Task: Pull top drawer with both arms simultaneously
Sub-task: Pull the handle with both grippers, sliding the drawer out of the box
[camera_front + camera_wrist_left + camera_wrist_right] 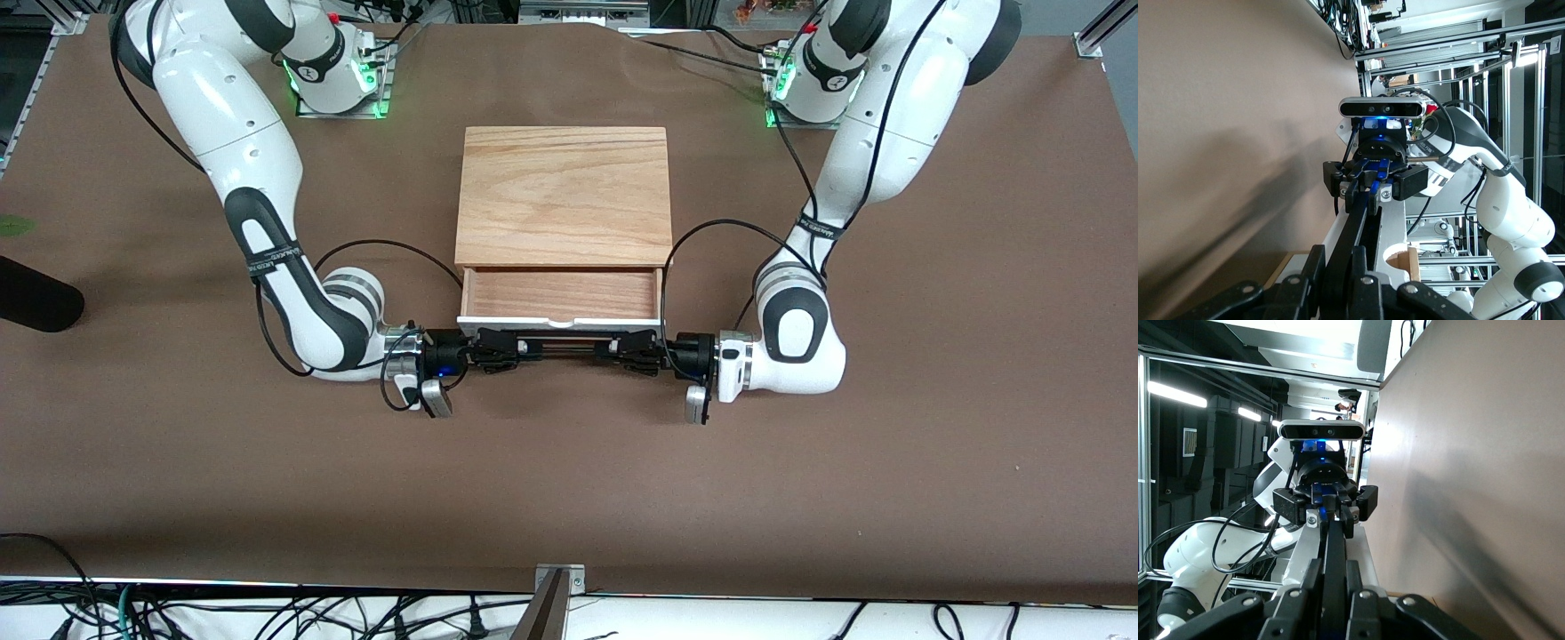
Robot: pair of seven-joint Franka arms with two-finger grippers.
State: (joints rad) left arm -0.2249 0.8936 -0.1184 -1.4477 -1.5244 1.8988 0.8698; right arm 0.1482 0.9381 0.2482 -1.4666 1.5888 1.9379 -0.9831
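The top drawer of the wooden box stands partly pulled out, so its light wood tray shows, with the white front panel toward the front camera. A thin black bar handle runs along that panel. My right gripper is shut on the handle's end toward the right arm's side. My left gripper is shut on its other end. In the left wrist view my left gripper clamps the bar, with the right gripper farther along. In the right wrist view my right gripper clamps the bar.
The brown table stretches wide around the box. A black rounded object lies at the right arm's end of the table. A metal bracket sits at the table's edge nearest the front camera, with cables below it.
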